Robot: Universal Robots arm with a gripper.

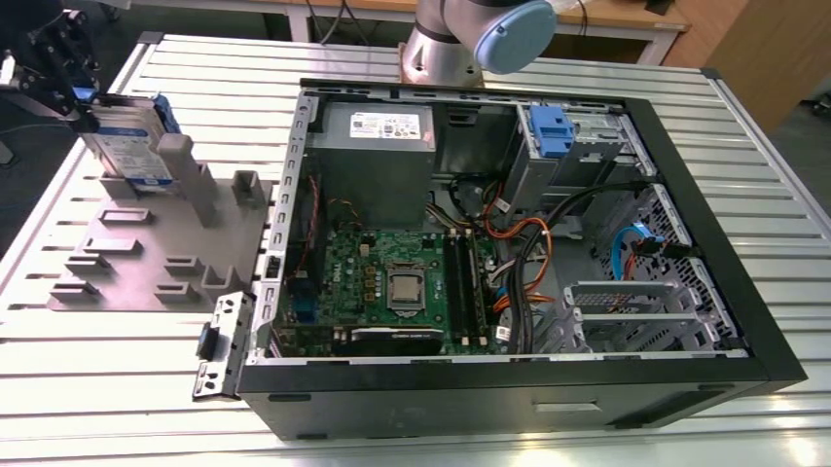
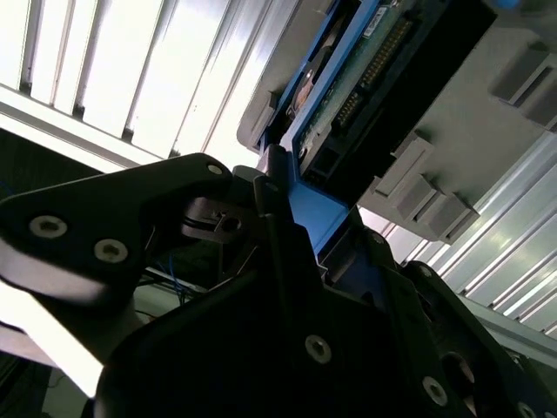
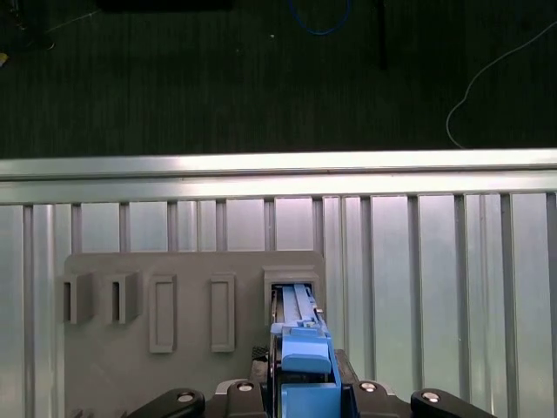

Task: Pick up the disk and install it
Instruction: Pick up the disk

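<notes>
We see the hand (image 1: 86,109) pinching the disk (image 1: 127,146) by its blue rail, upright in the grey holder (image 1: 130,258).

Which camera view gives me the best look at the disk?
The exterior view: the disk stands upright in the grey holder, its labelled face showing, the gripper clamped on its top edge. The second wrist view shows its circuit board and blue rail; the first wrist view shows it edge-on.
</notes>
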